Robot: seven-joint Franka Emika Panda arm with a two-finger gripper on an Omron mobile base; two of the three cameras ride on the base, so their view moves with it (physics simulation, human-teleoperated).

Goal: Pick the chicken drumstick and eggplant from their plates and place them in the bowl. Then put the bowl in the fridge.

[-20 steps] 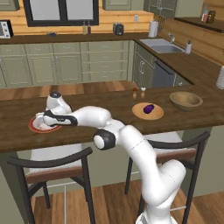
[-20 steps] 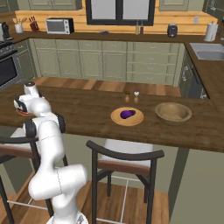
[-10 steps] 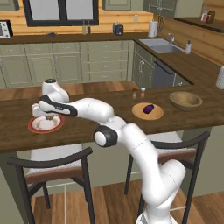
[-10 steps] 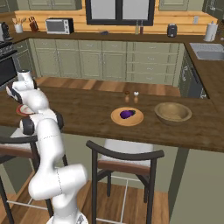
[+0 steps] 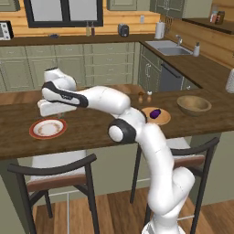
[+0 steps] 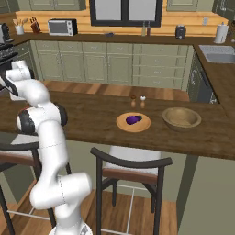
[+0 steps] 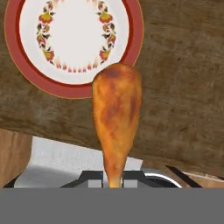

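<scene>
Worktop [image 5: 91,132] is carrying everything; the arm is reaching far over its end, with the hand hanging above the white plate [image 5: 47,128]. Fingers [image 7: 114,181] are clamping the thin bone end of the chicken drumstick [image 7: 116,118], narrow around it, the meaty end pointing away from them. In the hand view the red-rimmed plate [image 7: 74,39] is lying bare beyond the drumstick, so the first pick looks done.

Progress, as a judgement: one of four steps is complete. Remaining are the carry to the bowl [image 5: 194,104], the eggplant [image 5: 156,113] pick, and the trip to the fridge. The eggplant is sitting on its wooden plate [image 5: 156,117], well away from the fingers along the worktop; the bowl is standing farther still, past that plate, and is looking empty.

Two small shakers [image 6: 137,101] are standing just behind the eggplant plate, near the carry path but probably clear of it. Two bar stools [image 5: 57,173] are sitting below the worktop edge, out of the way.
</scene>
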